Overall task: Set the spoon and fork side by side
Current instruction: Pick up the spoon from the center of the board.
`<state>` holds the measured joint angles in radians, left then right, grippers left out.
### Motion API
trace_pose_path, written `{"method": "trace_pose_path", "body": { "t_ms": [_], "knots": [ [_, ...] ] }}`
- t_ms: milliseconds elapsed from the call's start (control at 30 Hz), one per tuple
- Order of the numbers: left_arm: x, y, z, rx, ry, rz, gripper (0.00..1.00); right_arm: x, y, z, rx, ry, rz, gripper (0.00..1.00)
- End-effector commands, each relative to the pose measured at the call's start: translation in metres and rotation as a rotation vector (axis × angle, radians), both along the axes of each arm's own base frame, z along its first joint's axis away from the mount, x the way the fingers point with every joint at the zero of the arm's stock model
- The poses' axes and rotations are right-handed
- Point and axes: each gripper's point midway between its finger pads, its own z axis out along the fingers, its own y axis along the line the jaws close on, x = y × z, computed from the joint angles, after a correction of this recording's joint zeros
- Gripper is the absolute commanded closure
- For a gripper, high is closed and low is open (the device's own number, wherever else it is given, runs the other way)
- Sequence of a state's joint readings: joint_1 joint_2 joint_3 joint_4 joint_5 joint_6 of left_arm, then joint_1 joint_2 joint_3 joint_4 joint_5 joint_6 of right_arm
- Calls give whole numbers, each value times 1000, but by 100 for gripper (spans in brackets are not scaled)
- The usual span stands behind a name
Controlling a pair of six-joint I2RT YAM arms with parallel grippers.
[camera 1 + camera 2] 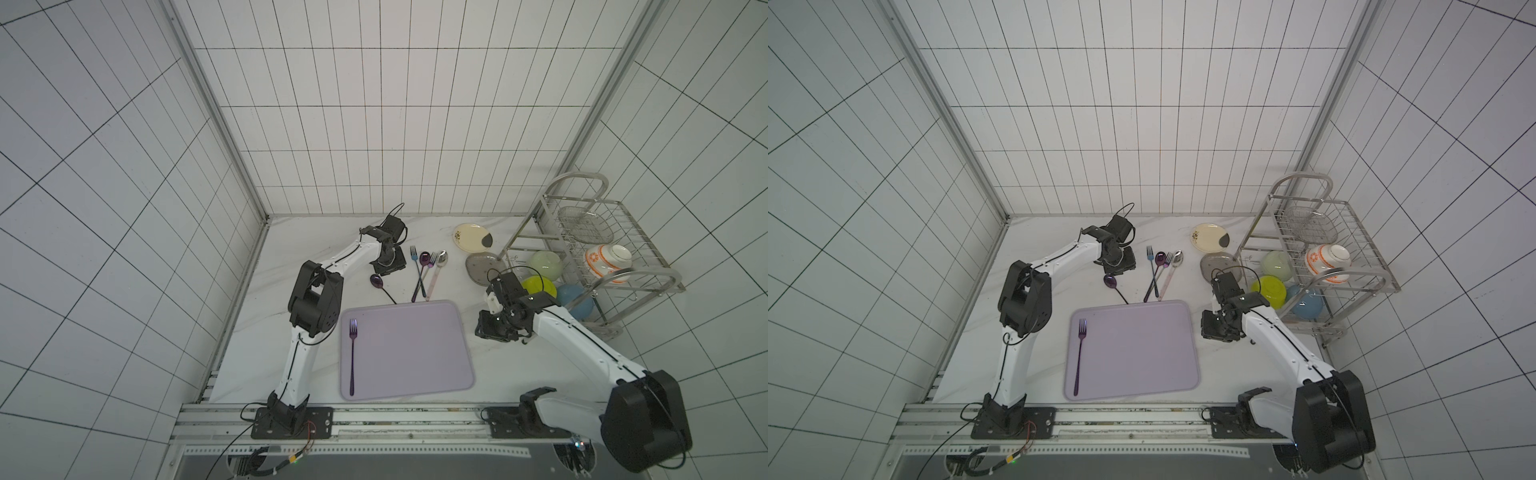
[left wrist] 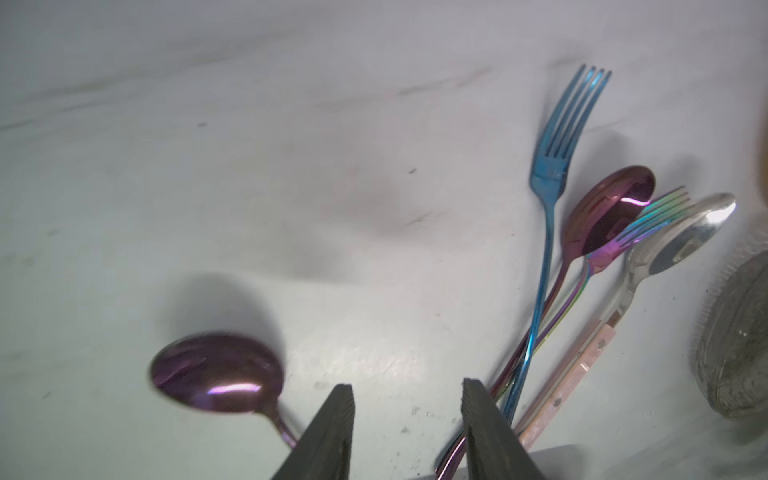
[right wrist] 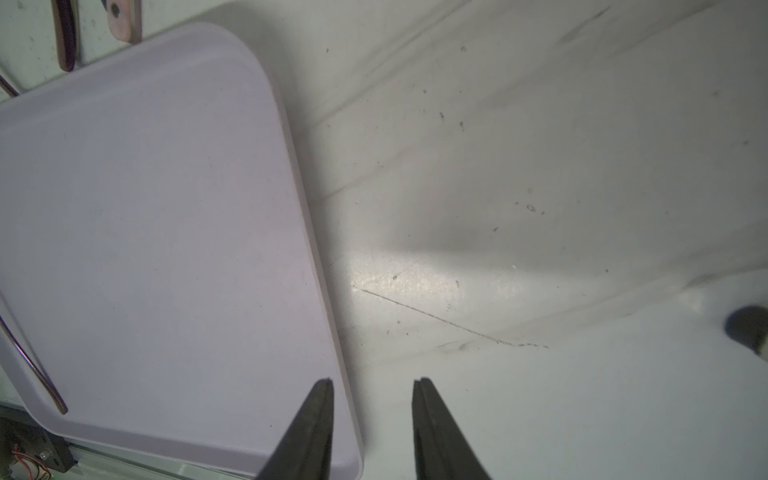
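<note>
No readable writing shows; left pincer (image 2: pixel 407 386) and right pincer (image 3: pixel 372 380) both stand spread, gripping nothing.

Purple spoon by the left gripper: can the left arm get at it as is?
Probably yes. The purple spoon lies alone on the table beside the left gripper, whose jaws are apart and empty; nothing covers it.

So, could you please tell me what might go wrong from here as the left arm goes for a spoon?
1. The lone purple spoon lies beside the open left pincer, not between its fingers; closing now would likely miss it.
2. The other cutlery lies crossed in a pile, so one piece may drag its neighbours.
3. The spoon's handle tip reaches the tray edge and could catch there.
</note>
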<state>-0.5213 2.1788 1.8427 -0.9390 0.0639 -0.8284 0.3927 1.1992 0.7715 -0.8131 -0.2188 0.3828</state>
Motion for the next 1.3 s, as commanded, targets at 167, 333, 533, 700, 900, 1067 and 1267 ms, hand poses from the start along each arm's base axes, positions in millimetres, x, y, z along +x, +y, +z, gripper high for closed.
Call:
{"method": "trace_pose_path", "body": {
  "t_ms": [167, 333, 533, 700, 900, 1067, 1267],
  "knots": [
    [-42, 21, -42, 64, 181, 238, 60, -3, -4, 1, -13, -2, -9, 65],
    [-48, 18, -53, 85, 201, 248, 60, -3, -4, 3, -9, -12, -13, 65],
    [-54, 21, -70, 108, 239, 264, 65, -3, -4, 5, -6, -20, -14, 65],
    [-54, 23, -79, 122, 246, 267, 75, -3, -4, 4, -8, -18, -12, 65],
    [-41, 22, -79, 114, 211, 248, 87, -3, -4, 4, -8, -19, -13, 65],
    [-24, 19, -81, 104, 180, 204, 100, -3, -4, 4, -9, -17, -14, 65],
    [4, 19, -67, 99, 83, 120, 100, -4, -5, 1, -13, -4, -13, 65]
  ]
}}
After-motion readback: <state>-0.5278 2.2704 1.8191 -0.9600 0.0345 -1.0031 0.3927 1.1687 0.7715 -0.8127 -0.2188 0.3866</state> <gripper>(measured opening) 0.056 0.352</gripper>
